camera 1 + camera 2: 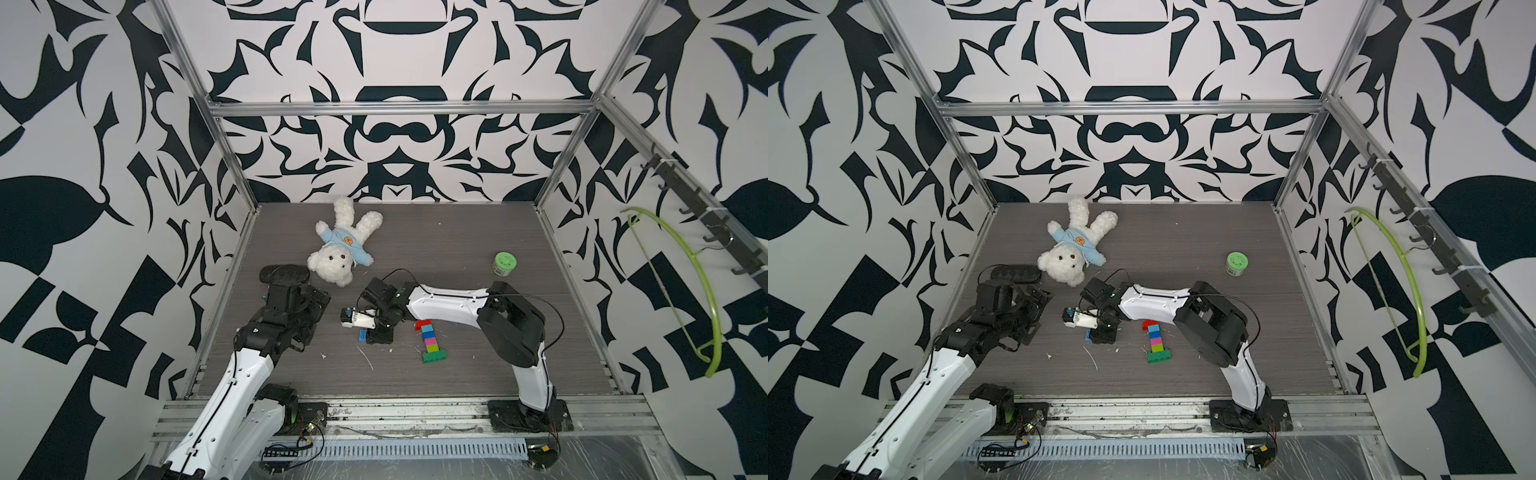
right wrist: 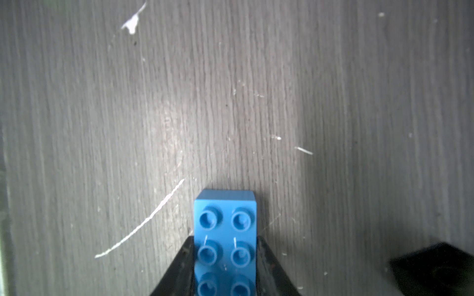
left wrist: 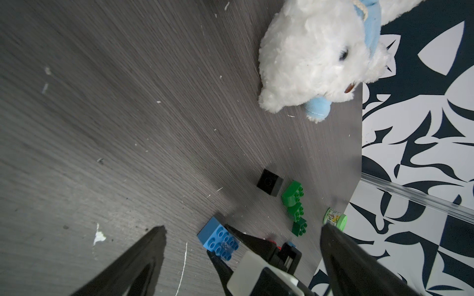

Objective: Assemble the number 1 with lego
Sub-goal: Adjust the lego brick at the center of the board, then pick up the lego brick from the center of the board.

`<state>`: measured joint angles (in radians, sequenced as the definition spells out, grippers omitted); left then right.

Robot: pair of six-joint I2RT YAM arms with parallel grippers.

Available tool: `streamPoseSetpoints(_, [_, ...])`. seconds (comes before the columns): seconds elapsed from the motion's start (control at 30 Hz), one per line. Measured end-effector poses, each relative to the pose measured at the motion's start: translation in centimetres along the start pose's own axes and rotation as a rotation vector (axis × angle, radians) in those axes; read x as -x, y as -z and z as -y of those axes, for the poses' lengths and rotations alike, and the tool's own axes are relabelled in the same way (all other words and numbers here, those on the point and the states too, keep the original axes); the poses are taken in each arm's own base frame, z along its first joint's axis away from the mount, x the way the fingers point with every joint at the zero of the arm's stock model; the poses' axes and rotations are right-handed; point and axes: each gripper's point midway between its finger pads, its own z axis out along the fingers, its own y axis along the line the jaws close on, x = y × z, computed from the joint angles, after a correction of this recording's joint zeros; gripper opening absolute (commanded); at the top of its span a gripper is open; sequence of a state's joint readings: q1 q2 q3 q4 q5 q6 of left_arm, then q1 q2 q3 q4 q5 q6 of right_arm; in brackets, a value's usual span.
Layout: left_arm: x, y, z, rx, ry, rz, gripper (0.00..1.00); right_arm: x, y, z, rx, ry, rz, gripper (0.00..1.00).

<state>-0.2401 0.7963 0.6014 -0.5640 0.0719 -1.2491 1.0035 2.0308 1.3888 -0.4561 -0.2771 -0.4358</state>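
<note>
My right pincer (image 2: pixel 225 239) gripping blue brick (image 2: pixel 225 220) by both long sides, brick sitting on table (image 1: pixel 457 249), my left pincer (image 3: pixel 243 228) hanging wide open, coloured brick column (image 1: pixel 430 338) lying flat nearby

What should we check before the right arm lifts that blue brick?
1. Right gripper jaws on both long sides of the blue brick: ok.
2. Grip centred along the brick: cannot tell, its rear end is out of view.
3. Left gripper open, apart from the brick: ok.
4. Lego stack lying flat, joined: ok.
5. Red top brick free of the right forearm: cannot tell, they overlap in both top views.
6. Teddy bear away from the brick: ok.
</note>
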Motion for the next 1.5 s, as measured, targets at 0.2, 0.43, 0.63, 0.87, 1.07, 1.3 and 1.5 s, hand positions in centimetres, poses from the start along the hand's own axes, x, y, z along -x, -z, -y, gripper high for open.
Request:
streamPoseSetpoints(0.2, [0.1, -0.1, 0.0, 0.001, 0.003, -0.001, 1.00, -0.5, 0.2, -0.4, 0.012, 0.041, -0.023, 0.24])
streamPoseSetpoints(0.43, [0.1, -0.2, 0.0, 0.004, -0.002, -0.002, 1.00, -1.7, 1.7, -1.6, 0.026, 0.089, -0.063, 0.30])
streamPoseSetpoints(0.63, [-0.1, -0.4, -0.1, 0.012, -0.008, -0.014, 1.00, -2.0, 1.6, -1.6, 0.022, 0.099, -0.078, 0.47])
streamPoseSetpoints(0.87, [-0.5, -1.1, -0.1, 0.031, -0.052, -0.054, 1.00, -1.2, 2.7, -1.1, -0.012, 0.057, -0.033, 0.59])
streamPoseSetpoints(1.07, [-0.8, -1.8, 1.7, 0.034, -0.131, -0.114, 0.97, 1.0, 10.7, 2.8, -0.173, -0.177, 0.198, 0.56])
streamPoseSetpoints(1.3, [-3.3, -3.9, 3.1, 0.084, -0.275, -0.213, 0.93, -4.5, 20.1, 11.1, -0.434, -0.786, 0.350, 0.44])
streamPoseSetpoints(1.5, [-5.7, -6.5, 4.8, 0.149, -0.406, -0.277, 0.90, -9.9, 20.5, 10.8, -0.486, -1.082, 0.282, 0.45])
